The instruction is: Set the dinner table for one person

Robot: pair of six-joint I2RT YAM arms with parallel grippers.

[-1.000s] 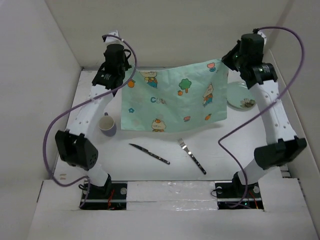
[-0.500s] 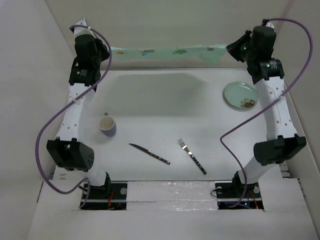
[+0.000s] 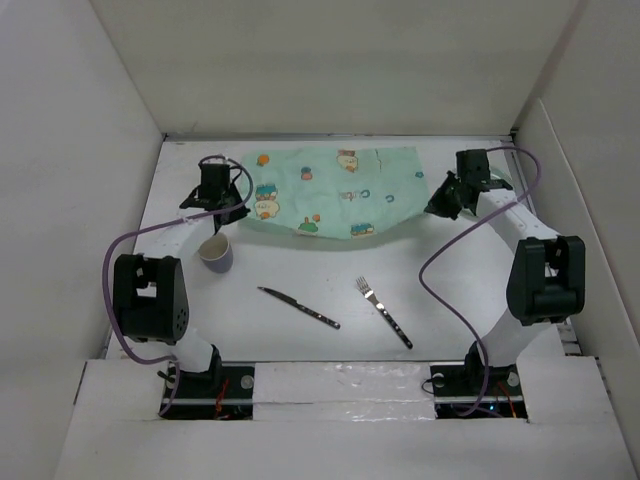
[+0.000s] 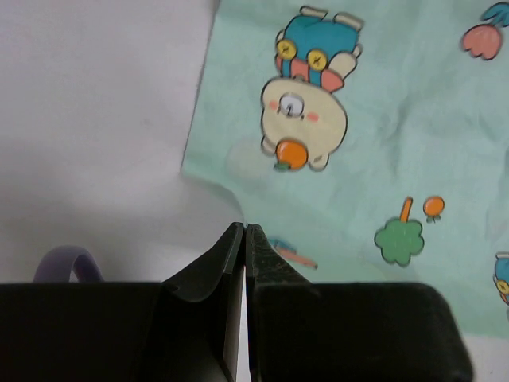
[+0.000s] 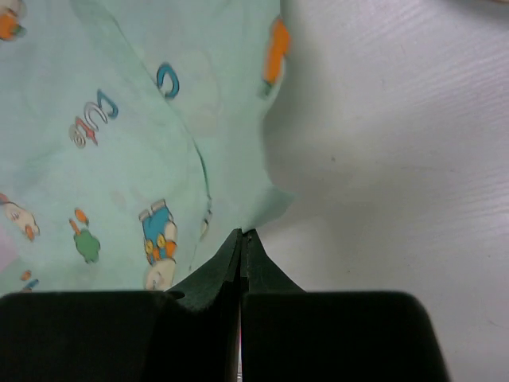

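The mint-green cartoon-printed placemat (image 3: 340,190) is spread over the far middle of the white dinner table (image 3: 300,270). My left gripper (image 3: 228,213) is low at its near left corner, shut on the cloth edge (image 4: 238,191). My right gripper (image 3: 437,207) is low at its near right corner, shut on that corner (image 5: 266,208). A lilac mug (image 3: 215,250) stands just near of the left gripper; its handle (image 4: 67,259) shows in the left wrist view. A knife (image 3: 298,307) and a fork (image 3: 384,312) lie on the near middle of the table.
White walls close in the table at the back and both sides. The green plate at the far right is mostly hidden under my right arm. Purple cables loop out from both arms over the table's sides.
Both arms have come down and toward me with the placemat. It was stretched high at the back wall and now has its far part on the table, with its near edge still held up by both grippers.
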